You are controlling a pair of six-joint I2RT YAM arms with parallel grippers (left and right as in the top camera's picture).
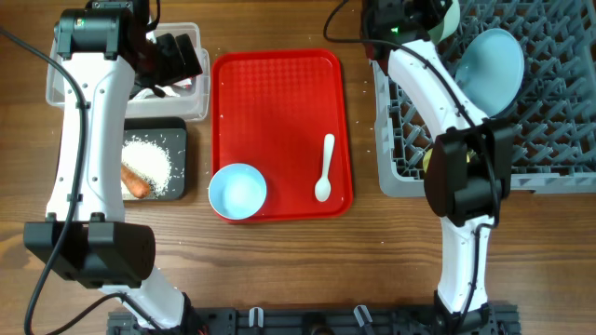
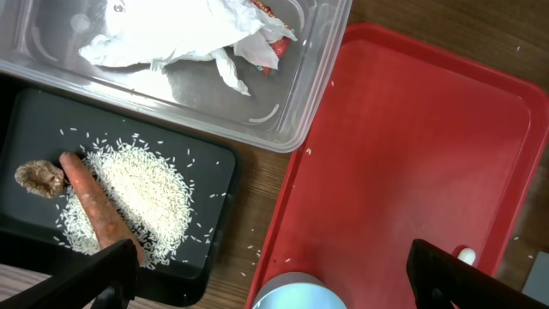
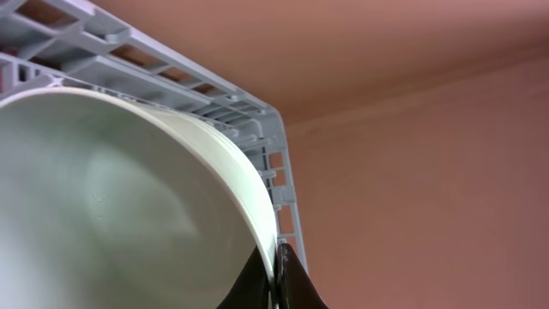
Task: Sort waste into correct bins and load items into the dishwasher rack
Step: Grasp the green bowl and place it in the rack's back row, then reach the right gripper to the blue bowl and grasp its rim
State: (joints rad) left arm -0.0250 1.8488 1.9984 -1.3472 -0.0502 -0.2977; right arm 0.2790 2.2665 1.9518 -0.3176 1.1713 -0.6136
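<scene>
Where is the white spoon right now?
In the overhead view, the white spoon lies on the red tray near its right edge, just right of the pale blue bowl.

Serving tray (image 1: 279, 93) sits dead centre on the table (image 1: 372, 270). On it, the bowl (image 1: 237, 191) is in the near left corner, and the spoon (image 1: 324, 169) lies to its right, apart from it, handle pointing away. Over on the left, the tub (image 1: 201, 100) is at the back with the shallow tray (image 1: 177, 132) right up against its front. The napkin (image 2: 171, 34) is in the tub. In the shallow tray is the rice (image 1: 151, 158), with the carrot piece (image 1: 136, 180) lying across its left edge and the food scrap (image 2: 39, 177) touching the carrot's far end. On the right is the rack (image 1: 400, 177): the plate (image 1: 489, 65) stands tilted among the pegs, and the second bowl (image 3: 111, 197) is toward its back left corner.
</scene>
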